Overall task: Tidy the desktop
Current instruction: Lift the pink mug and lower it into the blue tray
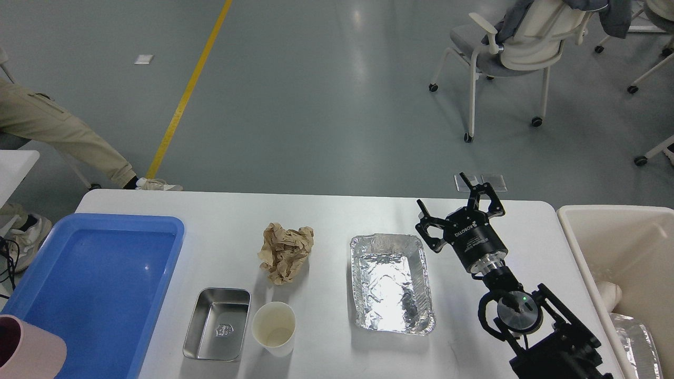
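Observation:
The white desktop [337,213] carries a crumpled ball of brown paper [286,251], an empty foil tray [392,283], a small steel tray [217,323] and a white paper cup [273,327]. A pink ribbed cup [29,350] shows at the bottom left corner, over the near end of the blue tray [95,284]; what holds it is out of frame. My left gripper is not in view. Beyond the foil tray's far right corner, my right gripper [445,195] stands open above the desktop with nothing between its fingers.
A beige bin [621,247] stands off the table's right end with light items inside. A seated person's leg [63,137] and shoes are at the far left. A wheeled office chair [516,47] is on the floor beyond the table.

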You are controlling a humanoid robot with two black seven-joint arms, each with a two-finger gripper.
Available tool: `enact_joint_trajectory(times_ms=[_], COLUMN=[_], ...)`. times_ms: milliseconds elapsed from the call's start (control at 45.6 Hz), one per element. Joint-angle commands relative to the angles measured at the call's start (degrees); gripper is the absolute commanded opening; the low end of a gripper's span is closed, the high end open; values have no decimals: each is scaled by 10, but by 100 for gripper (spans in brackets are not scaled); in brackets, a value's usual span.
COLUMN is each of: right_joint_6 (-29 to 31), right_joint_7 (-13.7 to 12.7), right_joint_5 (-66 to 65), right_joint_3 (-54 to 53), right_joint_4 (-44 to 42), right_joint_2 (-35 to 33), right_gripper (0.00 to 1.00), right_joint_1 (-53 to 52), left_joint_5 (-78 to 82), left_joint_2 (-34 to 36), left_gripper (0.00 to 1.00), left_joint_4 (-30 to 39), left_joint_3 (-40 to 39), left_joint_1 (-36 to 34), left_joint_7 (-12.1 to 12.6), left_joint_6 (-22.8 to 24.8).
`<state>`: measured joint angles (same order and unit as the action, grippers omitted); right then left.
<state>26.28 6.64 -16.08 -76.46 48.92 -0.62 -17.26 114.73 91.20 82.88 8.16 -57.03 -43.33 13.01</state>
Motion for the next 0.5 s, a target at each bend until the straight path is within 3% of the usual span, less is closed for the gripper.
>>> enact_joint_trajectory(times_ms=[0,483], right_joint_6=[0,0], right_joint_7=[0,0], right_joint_5=[0,0], right_joint_3=[0,0], right_joint_4=[-1,1], right_joint_2=[0,-2], right_gripper=[100,100], right_joint_1=[1,7], left_joint_5=[23,28], left_joint_2=[-11,-165], left_gripper=[4,4], left_joint_4=[-23,-149], left_joint_3=[-1,1], left_joint_1=[16,18], left_joint_7=[5,18], left_joint_6=[-25,-40])
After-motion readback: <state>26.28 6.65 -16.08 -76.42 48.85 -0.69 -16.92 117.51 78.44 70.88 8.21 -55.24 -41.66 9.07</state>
